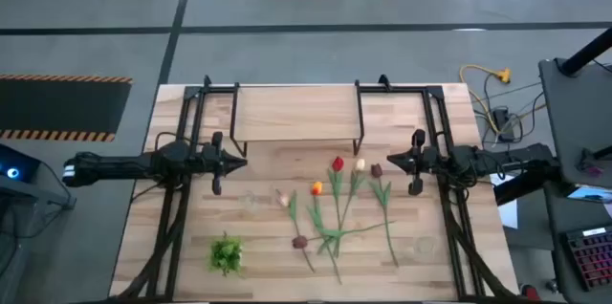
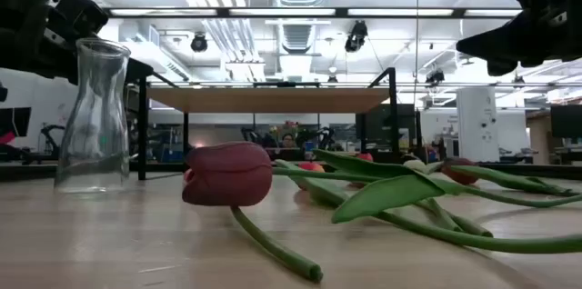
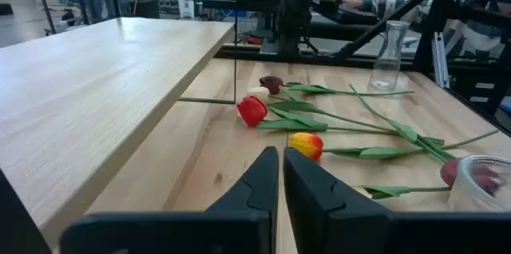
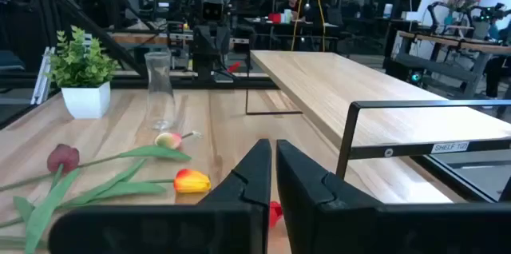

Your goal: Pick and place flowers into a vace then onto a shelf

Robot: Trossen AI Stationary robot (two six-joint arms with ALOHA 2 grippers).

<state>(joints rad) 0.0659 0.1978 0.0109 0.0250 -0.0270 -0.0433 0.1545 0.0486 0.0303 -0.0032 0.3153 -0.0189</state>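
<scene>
Tulips all loose on the tabletop, most heads toward the shelf, stems crossing in front. Two glass vases: one left of the bunch, another right. Nothing loaded yet.

Left gripper and right gripper both hover above the table flanking the flowers, jaws clenched, holding nothing.

I'd open one gripper first, take an outlying stem mid-length rather than from the tangle, lift clear, then drop it stem-first into a vase.

Readable text: tag on shelf frame says "SHELF", rest too small.
</scene>
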